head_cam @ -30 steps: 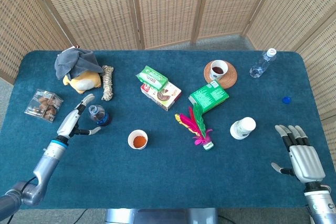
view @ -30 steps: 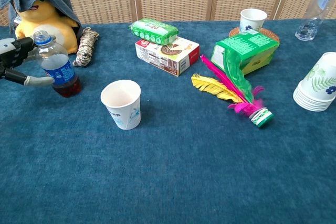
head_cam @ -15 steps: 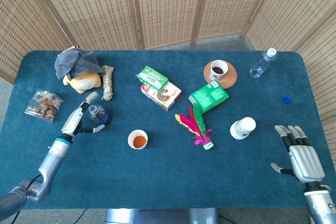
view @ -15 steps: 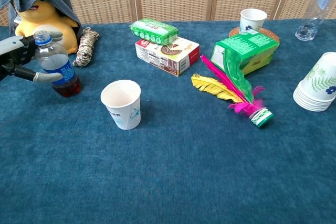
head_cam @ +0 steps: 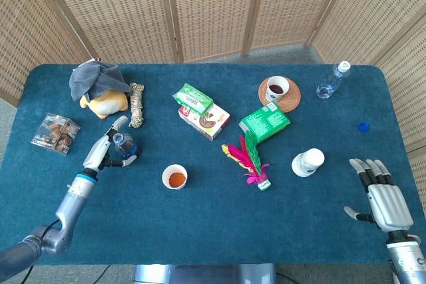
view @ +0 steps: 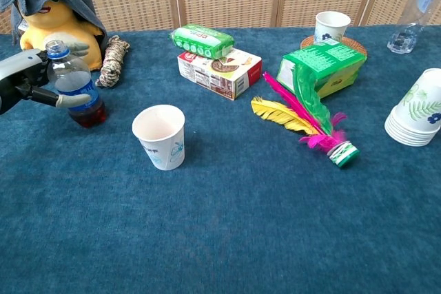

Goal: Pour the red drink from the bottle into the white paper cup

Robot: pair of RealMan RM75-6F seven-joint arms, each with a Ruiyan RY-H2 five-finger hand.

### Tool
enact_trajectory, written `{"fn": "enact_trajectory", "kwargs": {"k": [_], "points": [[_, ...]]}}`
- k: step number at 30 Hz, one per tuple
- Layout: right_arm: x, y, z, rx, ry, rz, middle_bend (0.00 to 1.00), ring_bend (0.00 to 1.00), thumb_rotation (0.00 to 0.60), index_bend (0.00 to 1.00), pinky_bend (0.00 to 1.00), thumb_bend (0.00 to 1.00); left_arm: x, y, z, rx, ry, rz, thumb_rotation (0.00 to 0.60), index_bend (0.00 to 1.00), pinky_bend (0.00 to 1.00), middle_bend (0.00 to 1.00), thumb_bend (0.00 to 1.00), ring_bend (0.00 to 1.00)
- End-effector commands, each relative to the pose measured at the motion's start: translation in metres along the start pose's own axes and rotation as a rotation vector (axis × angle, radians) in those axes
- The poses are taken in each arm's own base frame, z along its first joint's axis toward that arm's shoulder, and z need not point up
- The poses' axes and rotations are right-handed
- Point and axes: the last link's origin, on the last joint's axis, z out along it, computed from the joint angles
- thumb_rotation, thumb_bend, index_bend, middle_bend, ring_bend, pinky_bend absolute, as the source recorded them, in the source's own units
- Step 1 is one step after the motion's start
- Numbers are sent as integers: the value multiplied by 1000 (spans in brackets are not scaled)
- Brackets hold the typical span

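Observation:
The clear bottle (view: 76,87) with a blue label and a little red drink in its base stands upright at the table's left, seen from above as (head_cam: 124,145). My left hand (view: 24,80) (head_cam: 105,149) brackets it: straight fingers pass behind its neck and the thumb (view: 69,101) lies across its front. The white paper cup (view: 160,136) stands right of the bottle, and the head view shows red inside the cup (head_cam: 175,177). At the near right edge my right hand (head_cam: 383,201) hovers above the table with fingers spread, holding nothing.
A yellow plush under a grey cloth (view: 48,12) and a rope coil (view: 111,60) sit behind the bottle. Snack boxes (view: 219,70), a feather shuttlecock (view: 303,118), a cup stack (view: 417,111), a cup on a coaster (view: 332,27), a water bottle (head_cam: 331,80) and a blue cap (head_cam: 363,126) lie to the right.
My left hand has slid right and forward until its fingers and thumb lie on either side of the bottle. The bottle, the cup and the right hand have stayed put.

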Motion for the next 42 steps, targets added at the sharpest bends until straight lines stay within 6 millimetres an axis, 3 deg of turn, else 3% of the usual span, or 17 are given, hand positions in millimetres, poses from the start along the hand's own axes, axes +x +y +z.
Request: {"fn": "enact_trajectory", "kwargs": {"k": [1, 4, 11, 15, 22, 27, 35, 42], "points": [[0, 0, 0, -1, -1, 1, 0, 0, 600, 0, 0, 0, -2, 1, 1, -1, -2, -5, 600, 159, 236, 86, 362, 0], [0, 1, 0, -2, -1, 3, 0, 0, 600, 0, 0, 0, -4, 2, 3, -1, 3, -11, 600, 213, 279, 137, 401, 16], [1, 1, 0, -4, -1, 9, 0, 0, 600, 0, 0, 0, -7, 3, 5, -1, 51, -6, 600, 422, 343, 328, 429, 192], [1, 2, 0, -4, 0, 11, 0, 0, 600, 0, 0, 0, -7, 5, 4, -6, 73, -6, 600, 481, 398, 389, 431, 250], [1, 1, -1, -3, -4, 15, 0, 0, 600, 0, 0, 0, -1, 8, 0, -19, 92, -8, 600, 504, 441, 414, 433, 285], [1, 1, -1, -3, -6, 13, 0, 0, 600, 0, 0, 0, 15, 14, -5, -42, 105, 38, 600, 509, 446, 419, 432, 291], [2, 0, -1, 2, -3, 15, 0, 0, 600, 0, 0, 0, 44, 38, -15, -95, 26, 313, 600, 508, 437, 418, 429, 290], [2, -1, -1, 4, -1, 18, 0, 0, 600, 0, 0, 0, 51, 66, -21, -123, -31, 476, 600, 508, 432, 417, 429, 291]]}}
